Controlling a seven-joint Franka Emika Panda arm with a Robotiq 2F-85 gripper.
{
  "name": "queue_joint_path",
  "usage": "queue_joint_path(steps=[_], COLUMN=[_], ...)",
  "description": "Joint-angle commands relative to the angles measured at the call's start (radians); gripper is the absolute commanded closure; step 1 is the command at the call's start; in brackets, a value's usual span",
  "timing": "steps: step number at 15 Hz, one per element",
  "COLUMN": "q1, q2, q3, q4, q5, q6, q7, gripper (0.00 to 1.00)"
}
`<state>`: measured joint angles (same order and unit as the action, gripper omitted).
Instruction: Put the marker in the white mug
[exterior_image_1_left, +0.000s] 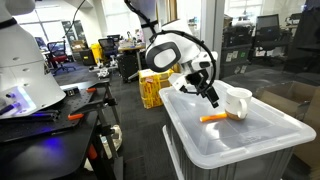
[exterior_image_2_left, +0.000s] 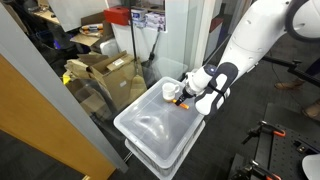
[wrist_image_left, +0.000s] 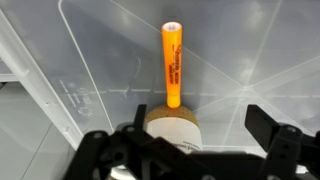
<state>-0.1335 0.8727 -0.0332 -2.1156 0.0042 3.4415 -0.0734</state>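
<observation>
The slim orange marker (exterior_image_1_left: 213, 118) lay ungrasped on the translucent grey bin lid (exterior_image_1_left: 250, 135), near the small white rounded mug (exterior_image_1_left: 238, 100). The black gripper (exterior_image_1_left: 210, 96) hovered above it, spread wide and empty. Picking up looked like the step in hand, so the next move was probably to lower astride the marker.

Arm (exterior_image_2_left: 262, 35) is chunky smooth white shells with dark joint bands, and the fingers (wrist_image_left: 262, 122) are plain matte black.

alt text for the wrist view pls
An orange marker lies on a translucent bin lid, pointing away from the camera with its paler tip at the far end. The gripper fills the bottom edge, its jaws open on either side of a white mug and holding nothing.
</observation>
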Motion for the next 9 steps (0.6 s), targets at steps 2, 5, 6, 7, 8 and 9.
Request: queue_joint_path(steps=[2,5,6,7,8,9], q1=[-0.083,-0.135,-0.151,-0.163,-0.18,-0.182], q2=[0.034,0.06,0.068,0.079,0.085,0.093], q3=[0.055,0.088,0.1,0.108,0.122,0.123], q4=[0.058,0.092,0.105,0.12,0.131,0.146], q5=[-0.048,-0.069,-0.074,-0.076,-0.083,-0.08], q6=[-0.059,-0.086,-0.101,-0.116,-0.133,-0.154], q7=[0.019,0.015,0.014,0.012,0.007,0.006], gripper=[0.0,0.0,0.0,0.0,0.0,0.0])
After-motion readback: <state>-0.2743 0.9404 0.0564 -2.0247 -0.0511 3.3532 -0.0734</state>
